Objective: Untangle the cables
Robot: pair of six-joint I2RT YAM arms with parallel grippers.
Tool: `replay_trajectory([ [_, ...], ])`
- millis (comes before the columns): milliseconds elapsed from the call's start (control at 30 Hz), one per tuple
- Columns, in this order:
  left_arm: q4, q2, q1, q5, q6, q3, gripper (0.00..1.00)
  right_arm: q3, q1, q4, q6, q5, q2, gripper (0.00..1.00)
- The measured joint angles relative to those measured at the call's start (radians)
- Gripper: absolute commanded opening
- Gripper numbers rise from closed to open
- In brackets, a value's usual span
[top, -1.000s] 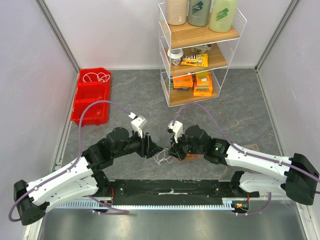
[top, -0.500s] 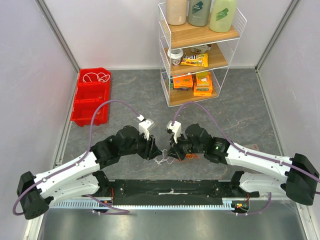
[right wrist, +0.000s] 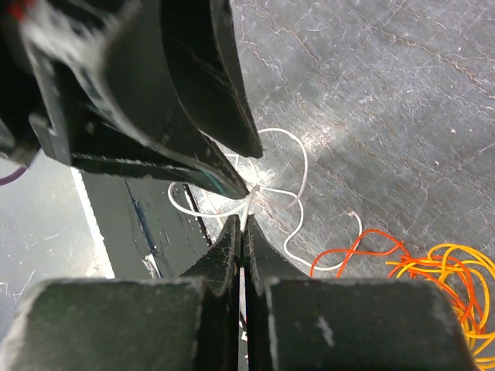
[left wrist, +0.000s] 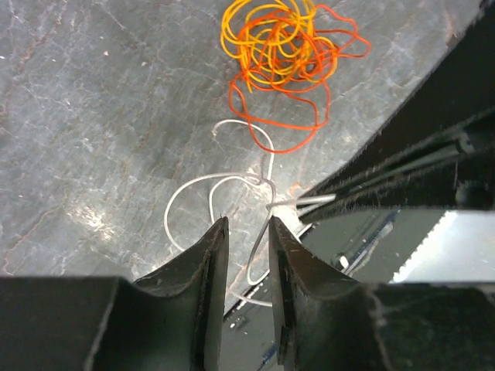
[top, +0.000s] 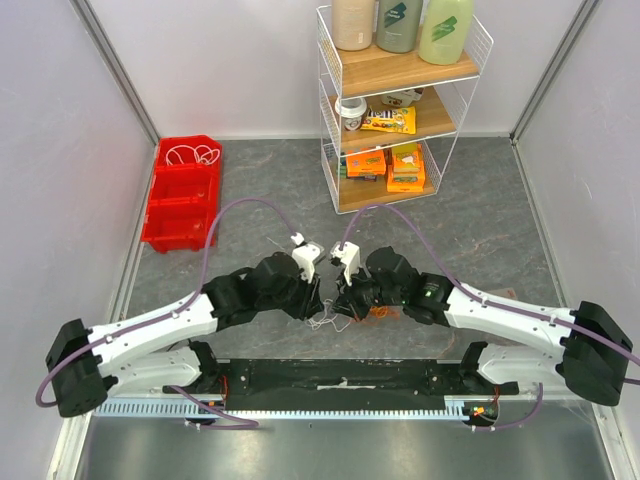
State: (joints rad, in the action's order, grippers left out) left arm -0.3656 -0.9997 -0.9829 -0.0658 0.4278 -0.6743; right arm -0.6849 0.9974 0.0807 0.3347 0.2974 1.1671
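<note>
Seen from above, both arms meet nose to nose at the near middle of the table (top: pixel 250 190). The left gripper (top: pixel 316 298) and right gripper (top: pixel 340 298) are almost touching over the small loops of the white cable (top: pixel 323 322). The orange and yellow tangle (top: pixel 380 316) lies just beside them, mostly hidden under the right arm. The left wrist view shows the left gripper (left wrist: pixel 247 228) with its jaws narrowly parted. A strand of the white cable (left wrist: pixel 193 202) runs down through the gap and is not yet pinched, so this hand grasps nothing. Beyond it the orange and yellow tangle (left wrist: pixel 282 54) sits apart from the grippers, with one orange loop very close to the white cable's far end. Whether the two are hooked together there is hard to tell. In the right wrist view the right gripper (right wrist: pixel 241 224) is clenched on the white cable (right wrist: pixel 298 182) right at its small knot, and the left fingers crowd in just above. The main risk is that both hands end up on the same crossing and pull apart, which would cinch the knot tighter rather than free it. The fingers also stand close enough to knock together. A hard tug could drag the orange loop along.
</note>
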Motion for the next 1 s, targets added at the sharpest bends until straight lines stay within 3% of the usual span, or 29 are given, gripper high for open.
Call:
replay_trajectory([
  [200, -0.056, -0.099, -0.051, 0.156, -0.007, -0.068, 0.28, -0.001, 0.0, -0.013, 0.029, -0.011, 0.011, 0.0],
  [333, -0.077, -0.101, -0.058, 0.216, -0.007, -0.068, 0.31, -0.001, 0.0, -0.021, 0.042, -0.022, 0.011, 0.0],
  [500, -0.082, -0.101, -0.058, 0.229, -0.008, -0.068, 0.39, -0.001, 0.0, -0.022, 0.054, -0.033, 0.011, 0.0],
  [767, 0.001, -0.114, -0.058, 0.218, -0.009, -0.067, 0.4, -0.001, 0.0, -0.071, 0.085, -0.008, 0.011, 0.0],
  [933, 0.035, -0.136, -0.058, 0.22, -0.011, -0.066, 0.27, 0.002, 0.0, -0.095, 0.112, 0.012, 0.0, 0.0],
  [1000, 0.047, -0.136, -0.059, 0.241, -0.011, -0.063, 0.14, 0.01, 0.0, -0.116, 0.125, 0.021, -0.012, 0.0],
])
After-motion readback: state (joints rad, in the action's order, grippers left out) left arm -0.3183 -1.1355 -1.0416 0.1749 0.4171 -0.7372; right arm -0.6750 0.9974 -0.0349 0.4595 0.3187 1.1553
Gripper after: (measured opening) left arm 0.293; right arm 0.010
